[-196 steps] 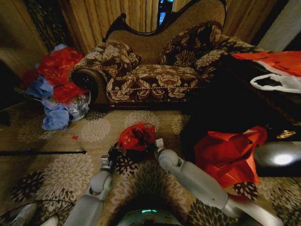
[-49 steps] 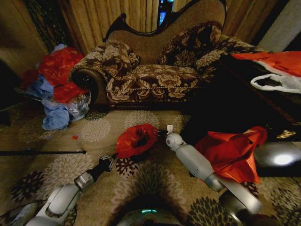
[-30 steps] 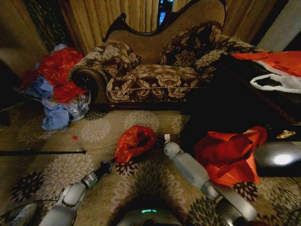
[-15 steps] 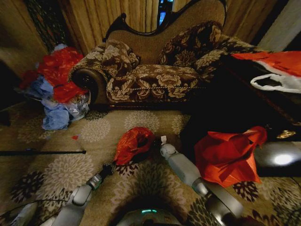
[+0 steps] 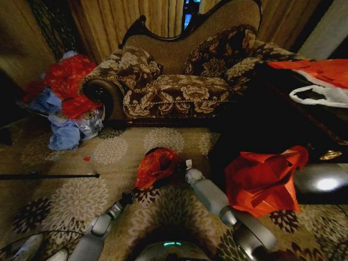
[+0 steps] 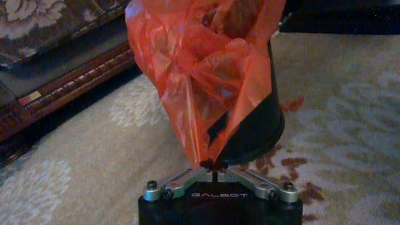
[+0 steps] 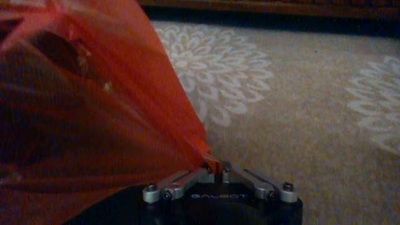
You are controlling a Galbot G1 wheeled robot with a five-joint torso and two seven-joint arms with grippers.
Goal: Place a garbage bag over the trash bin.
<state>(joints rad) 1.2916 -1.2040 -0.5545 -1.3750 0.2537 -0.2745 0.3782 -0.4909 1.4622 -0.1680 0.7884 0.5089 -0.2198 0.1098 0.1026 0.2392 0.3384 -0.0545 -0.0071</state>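
The glossy deep-red garbage bag (image 5: pixel 156 166) is draped over the small black trash bin (image 5: pixel 168 178) on the patterned carpet in front of me. Most of the bin is hidden in the head view; its dark wall (image 6: pixel 256 126) shows below the bag (image 6: pixel 206 70) in the left wrist view. My left gripper (image 5: pixel 130 194) is on the near left side, shut (image 6: pixel 213 167) on a stretched corner of the bag. My right gripper (image 5: pixel 185 163) is against the bag's right side, shut (image 7: pixel 216 168) on its edge (image 7: pixel 93 103).
A floral sofa (image 5: pixel 179 81) stands behind. A heap of red and blue bags (image 5: pixel 65 92) lies at the far left. A larger orange-red bag (image 5: pixel 263 179) and a dark table (image 5: pixel 261 125) are at the right. A black rod (image 5: pixel 49 175) lies on the carpet.
Over the last seconds my left arm has moved slightly right, bringing the bag's near corner in toward the bin. My right gripper has shifted slightly left and nearer, still holding the bag's edge.
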